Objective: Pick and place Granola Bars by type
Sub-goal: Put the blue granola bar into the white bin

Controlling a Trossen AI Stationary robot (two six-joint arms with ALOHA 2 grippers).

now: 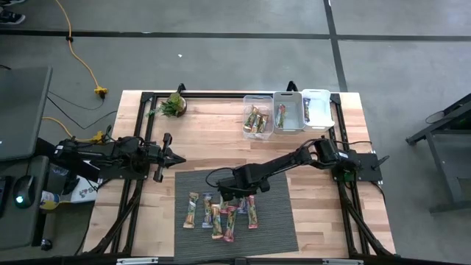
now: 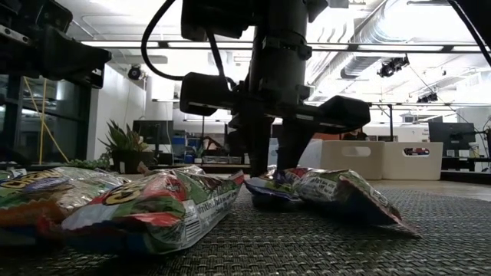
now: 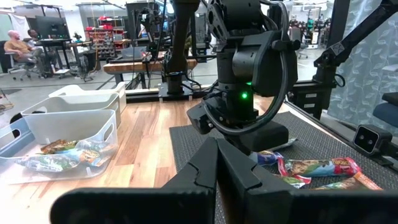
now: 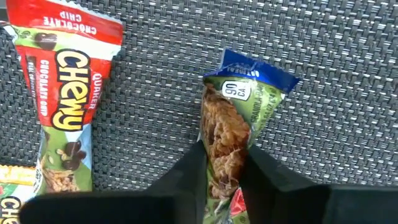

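Observation:
Several wrapped Granola Bars (image 1: 221, 213) lie flat on a dark mat (image 1: 280, 221) near the table's front edge. My right gripper (image 1: 227, 197) points down over them and is shut on a green bar with a blue end (image 4: 239, 106). A red-ended bar (image 4: 62, 106) lies beside it. My left gripper (image 1: 173, 157) waits level at the table's left side, well above the top, with its fingers (image 3: 216, 168) shut on nothing. My right gripper pinches the green bar's two long sides (image 4: 224, 162) between its two fingers, toward the end away from the blue one. The fingers come from above, pointing down, and lie across the bar. The bar lies flat on the mat.
Three bins stand at the table's far edge: a clear one (image 1: 257, 126) holding bars, a middle one (image 1: 288, 124) with one bar, and a white one (image 1: 318, 118). A small potted plant (image 1: 174, 105) stands at the far left. Bare wood lies between mat and bins.

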